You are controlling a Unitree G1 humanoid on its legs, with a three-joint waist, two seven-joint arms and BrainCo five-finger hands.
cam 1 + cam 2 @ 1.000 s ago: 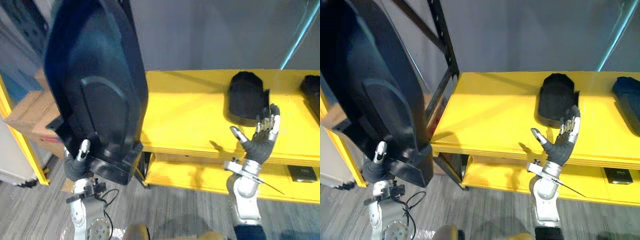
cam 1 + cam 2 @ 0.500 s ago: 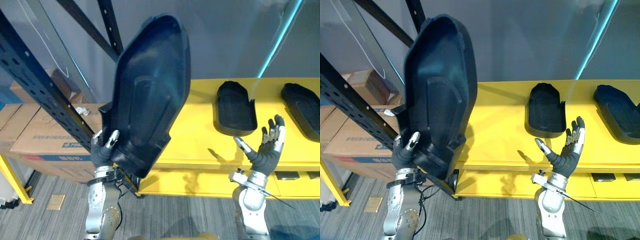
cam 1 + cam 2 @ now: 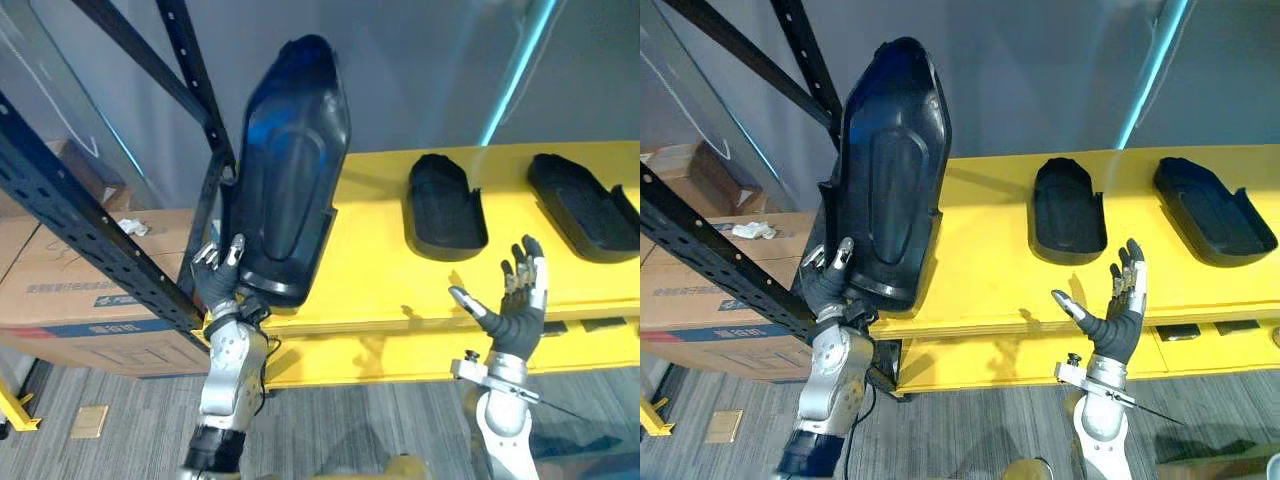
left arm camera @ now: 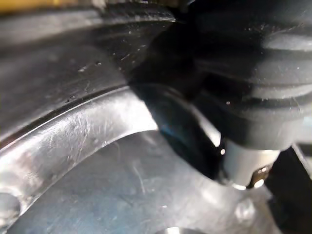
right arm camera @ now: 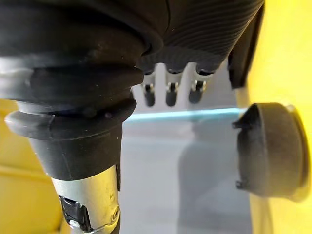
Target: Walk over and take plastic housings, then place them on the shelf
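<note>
A big dark plastic housing [image 3: 290, 180] stands upright over the left end of the yellow shelf [image 3: 370, 260], its lower end at the shelf's front edge. My left hand [image 3: 220, 285] holds that lower left corner, thumb and fingers clasped on it. Up close in the left wrist view is the housing's glossy surface [image 4: 87, 161]. Two more dark housings [image 3: 445, 205] [image 3: 585, 205] lie flat on the shelf, further right. My right hand [image 3: 515, 310] hovers in front of the shelf's edge, palm facing left, holding nothing, with its fingers [image 5: 168, 90] straight.
A black perforated rack upright [image 3: 100, 230] slants across the left, with a second black brace [image 3: 195, 80] behind the held housing. Cardboard boxes [image 3: 70, 300] sit low behind the upright. A lower yellow shelf board [image 3: 380, 355] runs under the top one. Grey wood-look floor lies below.
The camera has shifted. The held housing has come in from the left toward the shelf and now stands with its lower end at the shelf's left front edge. My right hand stays spread.
</note>
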